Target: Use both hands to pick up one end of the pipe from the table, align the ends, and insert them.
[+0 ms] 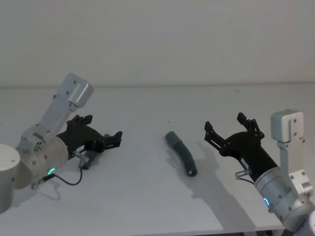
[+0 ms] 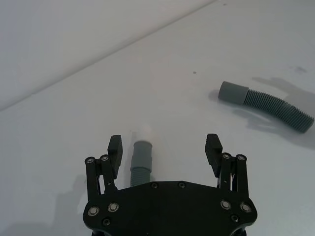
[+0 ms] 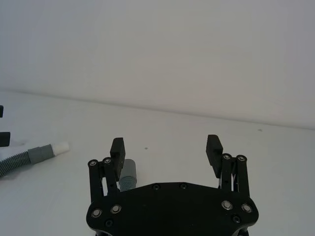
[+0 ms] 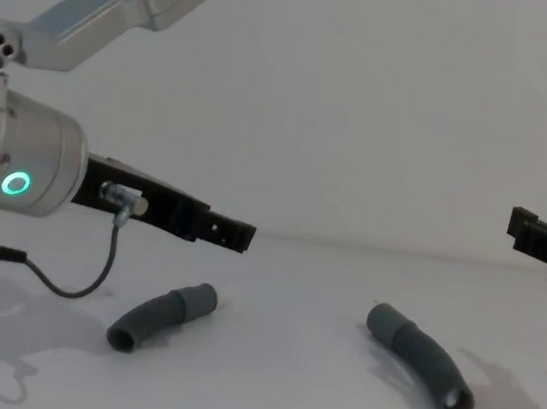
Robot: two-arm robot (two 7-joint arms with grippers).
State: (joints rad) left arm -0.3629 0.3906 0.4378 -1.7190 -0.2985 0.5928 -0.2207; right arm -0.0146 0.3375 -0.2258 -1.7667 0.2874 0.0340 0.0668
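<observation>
Left hand (image 1: 103,129) hovers open over the white-tipped piece (image 4: 163,316) toward the surface's (image 1: 147,196) left edge; right hand (image 1: 225,123), open too, hangs near the cuffed piece (image 1: 182,152) mid-surface.

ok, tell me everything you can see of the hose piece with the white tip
Short, gently curved dark grey ribbed hose piece, plastic-looking, with a smooth grey cuff ending in a narrow white tip. It lies flat on the matte white table on the robot's left, below the open black two-finger left tool, which hovers clear. Only the table touches it.
</observation>
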